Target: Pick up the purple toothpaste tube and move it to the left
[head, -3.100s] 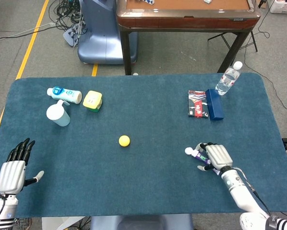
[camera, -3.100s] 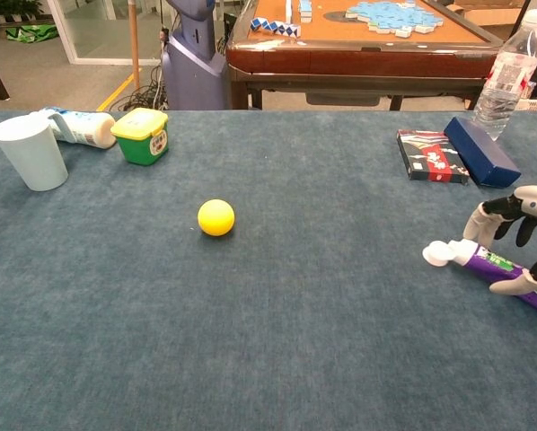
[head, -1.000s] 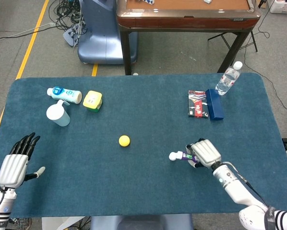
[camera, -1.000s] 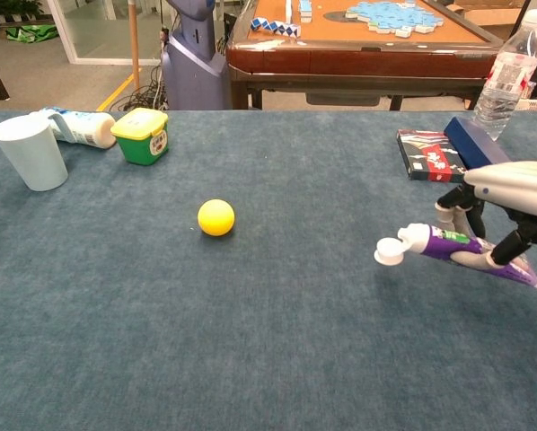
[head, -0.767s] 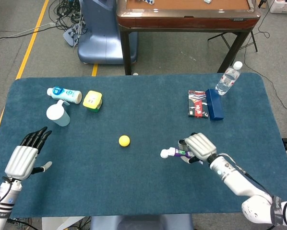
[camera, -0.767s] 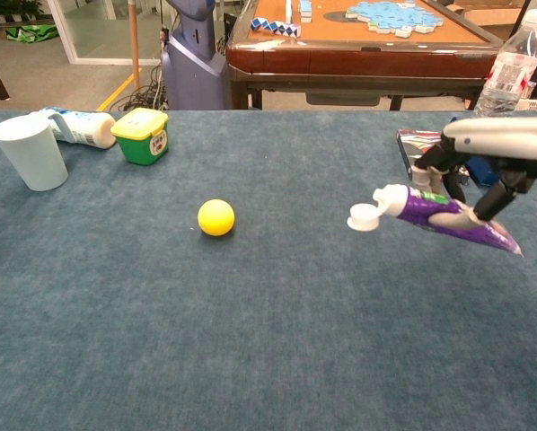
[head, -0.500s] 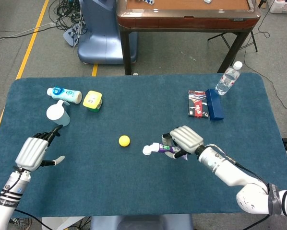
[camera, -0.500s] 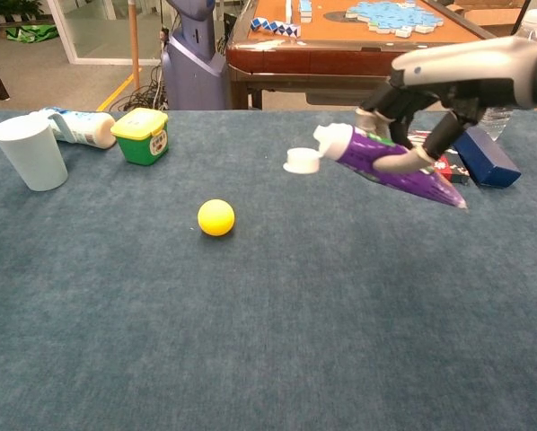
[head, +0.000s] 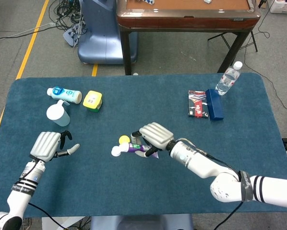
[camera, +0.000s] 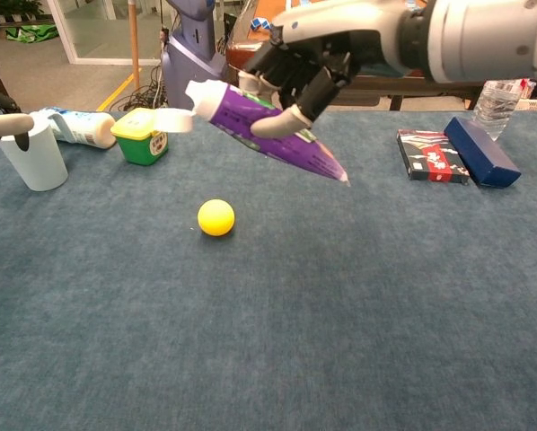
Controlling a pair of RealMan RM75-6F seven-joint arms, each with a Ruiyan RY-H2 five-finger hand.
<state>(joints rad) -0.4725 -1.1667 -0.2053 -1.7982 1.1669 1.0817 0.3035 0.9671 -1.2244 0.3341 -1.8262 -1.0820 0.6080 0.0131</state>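
My right hand (head: 154, 136) (camera: 304, 58) grips the purple toothpaste tube (camera: 264, 130) (head: 131, 148) and holds it in the air above the middle of the blue table (head: 239, 143). The tube's white cap (camera: 168, 120) (head: 115, 151) points left and its flat tail slants down to the right. In the head view the tube hangs just in front of the yellow ball (head: 123, 139). My left hand (head: 50, 145) (camera: 1, 115) is raised at the left side, fingers apart, holding nothing.
A white cup (head: 57, 114) (camera: 33, 153), a lying white bottle (head: 64, 94) (camera: 78, 127) and a green-and-yellow tub (head: 92, 100) (camera: 141, 135) stand at the back left. A dark card box (camera: 430, 154), a blue box (camera: 480, 151) and a water bottle (head: 228, 78) are at the back right. The yellow ball (camera: 215, 216) lies mid-table.
My right hand has lifted the tube off the table and carried it leftward, from the right side to above the yellow ball. My left hand has come inward.
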